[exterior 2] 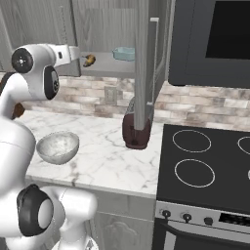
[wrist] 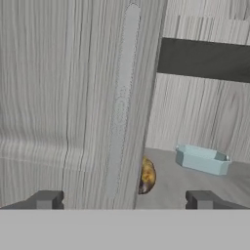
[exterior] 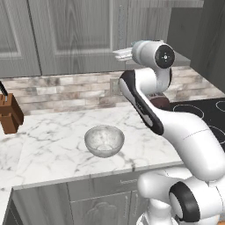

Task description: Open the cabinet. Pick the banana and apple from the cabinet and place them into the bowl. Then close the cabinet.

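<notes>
The cabinet (exterior 2: 142, 63) has its right door swung out; its left door (wrist: 58, 97) with a slim bar handle (wrist: 121, 97) is closed. On the shelf lies the banana (wrist: 147, 175), half hidden behind the left door's edge and also seen as the banana (exterior 2: 89, 60). My gripper (wrist: 124, 200) is open and empty, just in front of the shelf and facing the left door's edge. The same gripper (exterior 2: 75, 52) sits a little left of the banana. The apple is out of view. The grey-white bowl (exterior: 104, 140) stands empty on the counter below, seen too as the bowl (exterior 2: 57, 146).
A light-blue dish (wrist: 202, 159) sits on the shelf right of the banana. A dark red toaster (exterior 2: 136, 129) stands under the open door. A knife block (exterior: 9, 115) is at the counter's left, a black stove (exterior 2: 205, 166) at the right, and a microwave (exterior 2: 215, 39) above it.
</notes>
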Motion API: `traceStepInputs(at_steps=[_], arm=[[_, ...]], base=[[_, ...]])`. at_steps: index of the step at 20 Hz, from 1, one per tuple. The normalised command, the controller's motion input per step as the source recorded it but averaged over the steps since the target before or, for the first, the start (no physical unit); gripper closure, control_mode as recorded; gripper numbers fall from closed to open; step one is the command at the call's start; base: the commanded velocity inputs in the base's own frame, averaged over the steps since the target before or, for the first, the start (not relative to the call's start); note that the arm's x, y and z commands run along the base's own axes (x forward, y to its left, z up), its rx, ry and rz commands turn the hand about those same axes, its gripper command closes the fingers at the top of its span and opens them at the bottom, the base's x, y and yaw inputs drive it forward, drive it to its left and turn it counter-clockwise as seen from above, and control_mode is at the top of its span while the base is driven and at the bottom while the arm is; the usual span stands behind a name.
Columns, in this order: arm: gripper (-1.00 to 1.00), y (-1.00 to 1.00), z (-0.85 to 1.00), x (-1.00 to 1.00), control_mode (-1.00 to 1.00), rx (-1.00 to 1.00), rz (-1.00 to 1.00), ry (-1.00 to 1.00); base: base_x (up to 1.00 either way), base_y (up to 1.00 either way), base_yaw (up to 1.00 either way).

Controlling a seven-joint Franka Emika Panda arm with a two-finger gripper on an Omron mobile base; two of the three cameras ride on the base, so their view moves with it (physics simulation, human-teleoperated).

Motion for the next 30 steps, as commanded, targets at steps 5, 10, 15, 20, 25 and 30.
traceStepInputs(at_steps=[5, 10, 15, 20, 25, 30], arm=[[-1.0, 0.07, 0.12, 0.21, -1.0, 0.0, 0.0, 0.01], [-1.0, 0.06, 0.01, 0.28, -1.0, 0.0, 0.0, 0.01], [-1.0, 0.12, 0.0, 0.37, -1.0, 0.0, 0.0, 0.0], [-1.0, 0.11, 0.0, 0.41, -1.0, 0.0, -0.01, 0.0], [-1.0, 0.04, 0.0, 0.41, -1.0, 0.0, 0.0, 0.01], [-1.0, 0.01, -0.02, 0.4, -1.0, 0.0, 0.0, 0.0]], base=[[0.0, 0.0, 0.0], [0.0, 0.0, 0.0], [0.0, 0.0, 0.0], [0.0, 0.0, 0.0], [0.0, 0.0, 0.0], [0.0, 0.0, 0.0]])
